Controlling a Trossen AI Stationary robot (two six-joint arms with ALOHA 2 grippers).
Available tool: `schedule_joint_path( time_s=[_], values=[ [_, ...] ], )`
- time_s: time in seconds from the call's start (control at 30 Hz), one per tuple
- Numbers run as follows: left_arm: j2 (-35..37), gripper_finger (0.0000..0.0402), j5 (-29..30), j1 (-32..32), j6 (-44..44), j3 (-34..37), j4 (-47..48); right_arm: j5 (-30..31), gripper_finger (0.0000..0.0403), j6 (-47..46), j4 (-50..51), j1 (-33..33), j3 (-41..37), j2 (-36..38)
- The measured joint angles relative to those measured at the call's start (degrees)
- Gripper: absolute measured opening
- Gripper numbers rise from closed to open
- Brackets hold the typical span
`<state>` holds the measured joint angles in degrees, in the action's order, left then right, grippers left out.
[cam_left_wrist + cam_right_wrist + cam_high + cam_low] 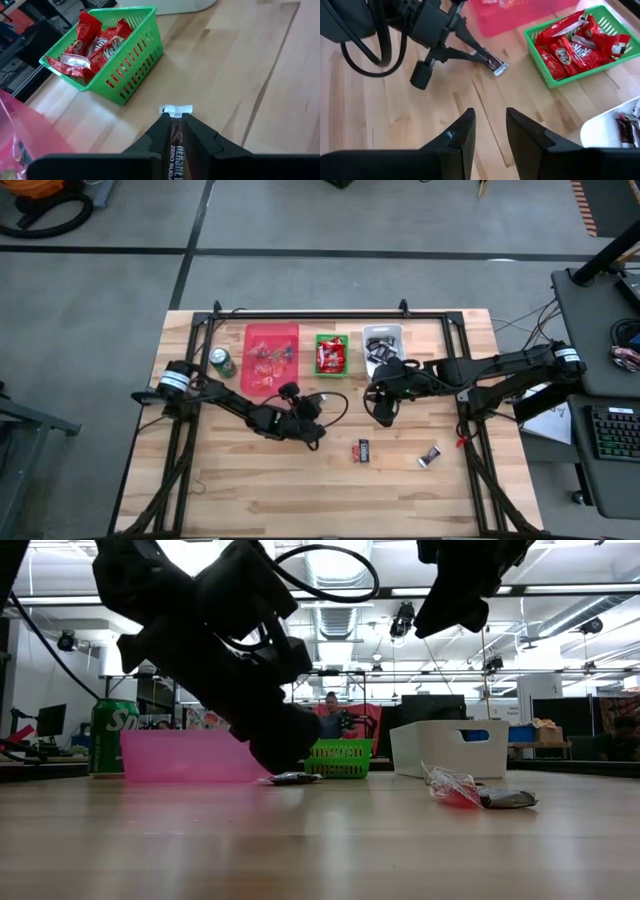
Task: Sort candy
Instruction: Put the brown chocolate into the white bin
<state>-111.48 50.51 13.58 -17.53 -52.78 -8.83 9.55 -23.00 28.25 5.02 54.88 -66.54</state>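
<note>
One dark candy [175, 140] between left claw [175, 131] fingers.

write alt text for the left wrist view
The left gripper has its fingers closed around a dark-wrapped candy bar low over the wooden table. Beyond it stands a green basket of red-wrapped candy.

Own two dark fingers [490, 132] parted over bare wood. Beyond, left gripper [487, 60] pinching dark-wrapped candy [496, 65] on table [395, 115], apparently touching it. Green basket [580, 75] holding red-wrapped sweets [570, 47]; pink bin [520, 17] behind.
</note>
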Motion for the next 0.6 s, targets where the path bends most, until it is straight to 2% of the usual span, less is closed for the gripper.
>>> schedule_joint_path(
  time_s=[0.43, 0.6],
  values=[
    [-2.97, 0.0032, -0.22, -0.60, -6.54, -0.01, 0.38, 0.08, 0.0094, -0.01, -0.26, 0.00, -0.80, 0.00],
    [-2.91, 0.0032, -4.60, -0.52, -5.68, -0.04, 0.20, 0.08, 0.0088, -0.01, -0.27, 0.00, -0.80, 0.00]
  ],
)
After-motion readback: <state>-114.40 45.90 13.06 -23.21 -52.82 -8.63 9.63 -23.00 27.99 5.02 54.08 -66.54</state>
